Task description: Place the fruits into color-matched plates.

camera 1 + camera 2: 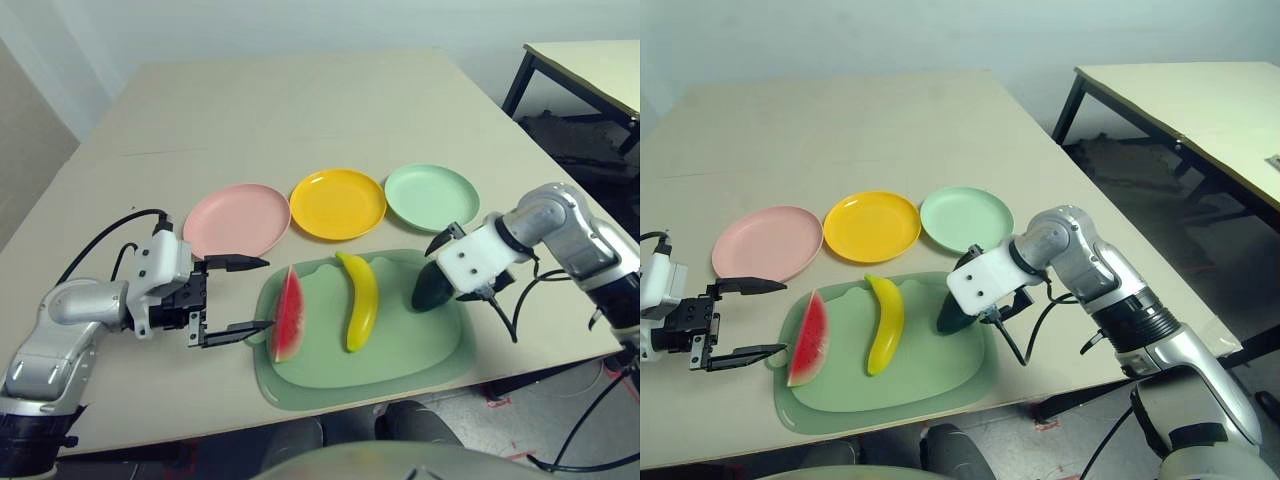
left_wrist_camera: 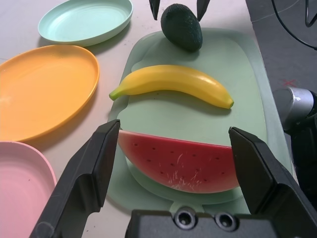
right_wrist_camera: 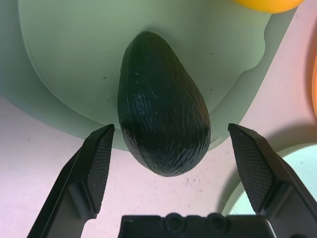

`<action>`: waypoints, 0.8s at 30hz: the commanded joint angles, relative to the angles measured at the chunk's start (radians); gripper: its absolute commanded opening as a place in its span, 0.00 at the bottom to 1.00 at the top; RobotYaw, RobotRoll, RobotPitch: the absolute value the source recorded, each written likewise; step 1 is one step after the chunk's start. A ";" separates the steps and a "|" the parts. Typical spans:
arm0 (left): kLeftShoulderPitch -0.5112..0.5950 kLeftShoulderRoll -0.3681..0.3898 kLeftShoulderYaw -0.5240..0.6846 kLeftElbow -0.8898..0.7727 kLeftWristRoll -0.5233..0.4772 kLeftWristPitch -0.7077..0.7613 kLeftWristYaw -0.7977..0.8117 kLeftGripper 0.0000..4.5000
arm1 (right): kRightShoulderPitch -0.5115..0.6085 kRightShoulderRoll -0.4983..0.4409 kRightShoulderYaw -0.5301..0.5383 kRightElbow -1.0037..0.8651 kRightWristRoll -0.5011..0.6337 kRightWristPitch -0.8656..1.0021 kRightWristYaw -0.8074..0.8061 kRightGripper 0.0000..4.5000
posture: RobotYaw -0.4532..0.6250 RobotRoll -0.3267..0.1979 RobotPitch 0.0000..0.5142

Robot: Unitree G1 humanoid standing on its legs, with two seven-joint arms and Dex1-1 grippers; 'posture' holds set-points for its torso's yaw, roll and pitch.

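The left gripper [image 1: 240, 296] is hanging spread wide at the left edge of the sage-green mat [image 1: 400, 365], its two black fingers [image 2: 84, 181] pointing toward the watermelon wedge [image 1: 288, 315] without touching it. The wedge is lying just at 3 o'clock of the claw, on the mat's left part. At 3 o'clock of the wedge the banana [image 1: 360, 298] is lying lengthwise on the mat.

The right gripper [image 1: 433, 262] is also standing released, fingers apart on either side of the avocado [image 1: 434, 289]; a gap is showing on both sides in the right wrist view. The avocado is resting at the mat's right edge, partly overhanging onto the table [image 1: 300, 110].

At 12 o'clock of the mat, three plates are sitting in a row: the pink plate [image 1: 236, 220], the yellow-orange plate [image 1: 338, 203] and the mint green plate [image 1: 432, 196].
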 commanded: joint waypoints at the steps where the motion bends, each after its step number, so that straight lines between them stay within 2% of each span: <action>1: 0.004 0.002 -0.007 -0.009 0.013 -0.013 -0.001 1.00 | 0.010 0.003 0.020 -0.009 0.001 0.008 0.008 1.00 | 0.44 0.62 0.00; 21: 0.006 0.020 0.011 0.010 0.023 -0.026 -0.005 1.00 | 0.006 0.027 0.054 -0.009 -0.034 0.111 0.003 1.00 | 0.44 0.62 0.00; 24: 0.011 0.024 0.014 0.011 0.023 -0.029 -0.005 1.00 | 0.012 0.023 0.056 -0.017 -0.035 0.126 0.006 0.91 | 0.45 0.62 0.00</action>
